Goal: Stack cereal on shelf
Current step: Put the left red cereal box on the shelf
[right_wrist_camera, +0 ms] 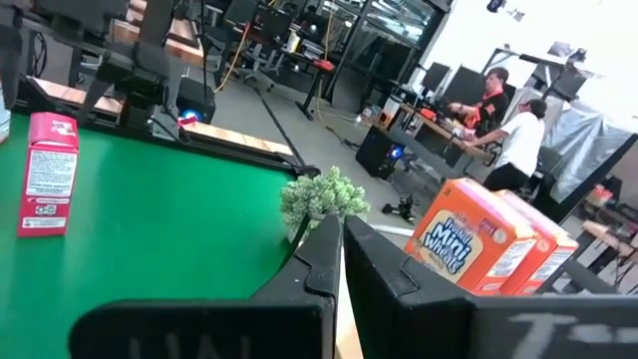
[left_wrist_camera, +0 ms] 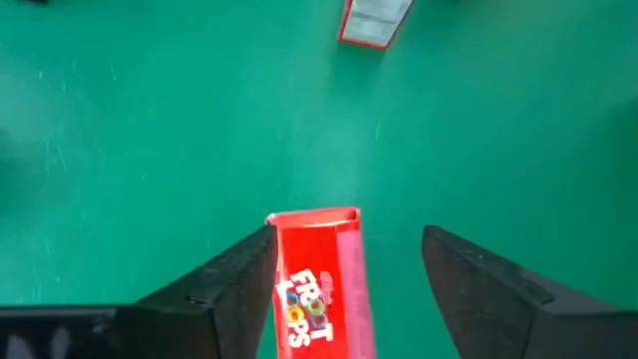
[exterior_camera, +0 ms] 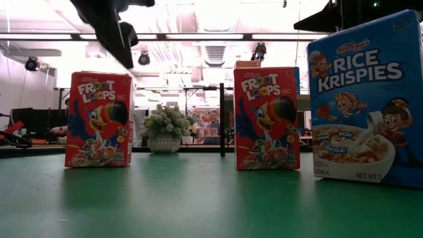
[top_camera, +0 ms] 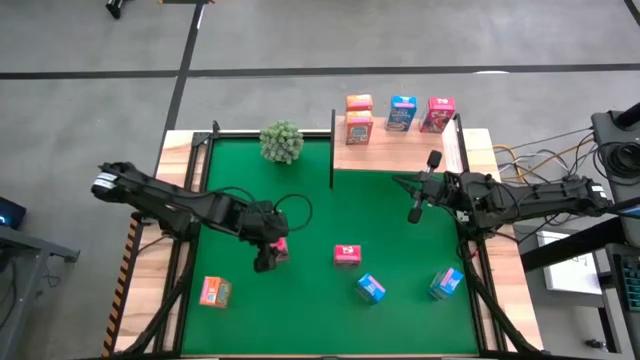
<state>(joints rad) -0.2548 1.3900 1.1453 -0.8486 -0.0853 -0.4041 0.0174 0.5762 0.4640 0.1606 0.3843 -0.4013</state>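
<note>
- Left claw [left_wrist_camera: 344,289] wide open, above the red cereal box [left_wrist_camera: 317,284], lower centre of frame.
- Box's long axis runs along my fingers.
- Right claw [top_camera: 416,205] shut, near shelf [top_camera: 400,150], upper right.

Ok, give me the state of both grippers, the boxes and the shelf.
Left gripper: jaws open, above the red box.
Red box: standing on the mat, not lifted.
Right gripper: jaws shut, empty, beside the shelf.
Shelf: holds two shelved orange boxes, a shelved blue box and a shelved red box.
Second red box, loose blue boxes, loose orange box: on the mat, ungrasped.
</note>
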